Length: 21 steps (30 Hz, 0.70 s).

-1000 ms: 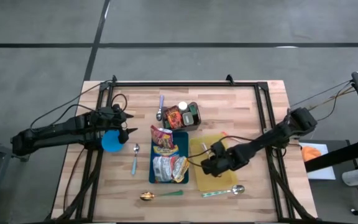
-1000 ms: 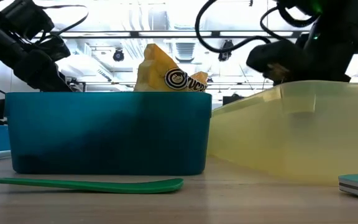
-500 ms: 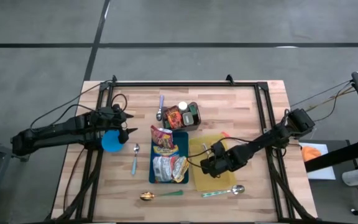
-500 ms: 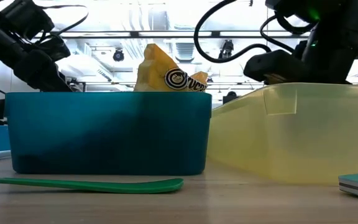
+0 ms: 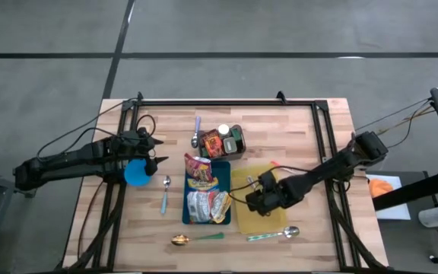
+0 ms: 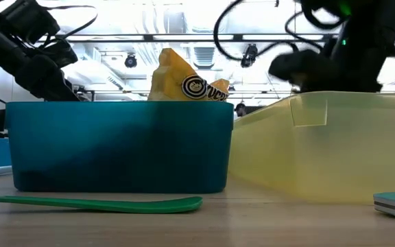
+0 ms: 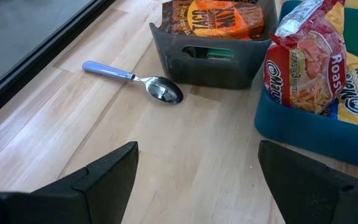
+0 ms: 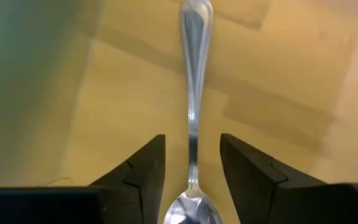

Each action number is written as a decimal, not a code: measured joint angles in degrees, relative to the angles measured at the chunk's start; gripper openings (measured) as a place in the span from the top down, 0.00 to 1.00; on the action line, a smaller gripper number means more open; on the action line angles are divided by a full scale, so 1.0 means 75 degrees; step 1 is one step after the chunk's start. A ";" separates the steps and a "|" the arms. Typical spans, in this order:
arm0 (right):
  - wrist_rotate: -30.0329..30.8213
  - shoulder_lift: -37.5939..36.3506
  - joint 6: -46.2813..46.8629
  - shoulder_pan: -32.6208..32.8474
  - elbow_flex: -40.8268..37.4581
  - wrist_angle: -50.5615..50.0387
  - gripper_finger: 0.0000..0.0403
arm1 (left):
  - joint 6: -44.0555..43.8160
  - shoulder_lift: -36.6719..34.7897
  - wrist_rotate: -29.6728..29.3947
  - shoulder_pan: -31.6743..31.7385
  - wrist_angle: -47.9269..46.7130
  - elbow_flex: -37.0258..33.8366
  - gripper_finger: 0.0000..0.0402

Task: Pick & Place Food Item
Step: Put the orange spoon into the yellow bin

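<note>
Low view: teal bin [image 6: 118, 146] wall hides its contents except a yellow packet [image 6: 184, 84] top. Right wrist view: silver spoon [image 8: 193, 118] bowl cut off by edge. High view: spoon in yellow bin [image 5: 261, 204] mostly hidden under right gripper [image 5: 252, 202].

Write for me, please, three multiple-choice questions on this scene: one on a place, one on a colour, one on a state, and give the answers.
1. Where does the metal spoon between the right gripper fingers lie?
A. in the yellow bin
B. on the floor
C. in a person's hand

2. What colour is the bin holding the noodle packets?
A. red
B. blue
C. white

3. How is the left gripper?
A. shut on a fork
B. open, holding nothing
C. shut on a cloth

Answers: 1 A, yellow plastic lies under the spoon; 2 B, the packets stand up from the blue bin; 3 B, its fingers stand wide apart over bare wood.
</note>
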 joint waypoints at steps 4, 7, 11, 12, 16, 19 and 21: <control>0.0230 -0.0240 -0.0456 0.0000 0.0361 -0.0789 0.62 | -0.0001 0.0000 0.0000 0.0000 0.0000 -0.0002 0.16; 0.0322 -0.0435 -0.1075 0.0003 0.0699 -0.1447 0.62 | 0.0001 0.0002 0.0001 0.0000 0.0000 -0.0002 0.16; 0.0292 -0.0704 -0.1566 0.0003 0.1221 -0.2574 0.62 | 0.0001 0.0002 0.0000 0.0003 0.0000 -0.0002 0.16; 0.0289 -0.0764 -0.1691 0.0003 0.1377 -0.2878 0.62 | 0.0002 0.0001 0.0001 0.0001 0.0000 -0.0001 0.16; 0.0083 -0.0946 -0.2247 0.0003 0.1938 -0.4106 0.62 | 0.0001 0.0002 0.0000 0.0001 0.0000 -0.0002 0.16; -0.0368 -0.1051 -0.2738 -0.0010 0.2205 -0.4872 0.62 | 0.0000 0.0000 0.0001 0.0000 -0.0001 -0.0002 0.16; -0.0621 -0.1150 -0.2934 -0.0030 0.2275 -0.5276 0.62 | 0.0002 0.0002 0.0002 0.0001 0.0000 -0.0002 0.16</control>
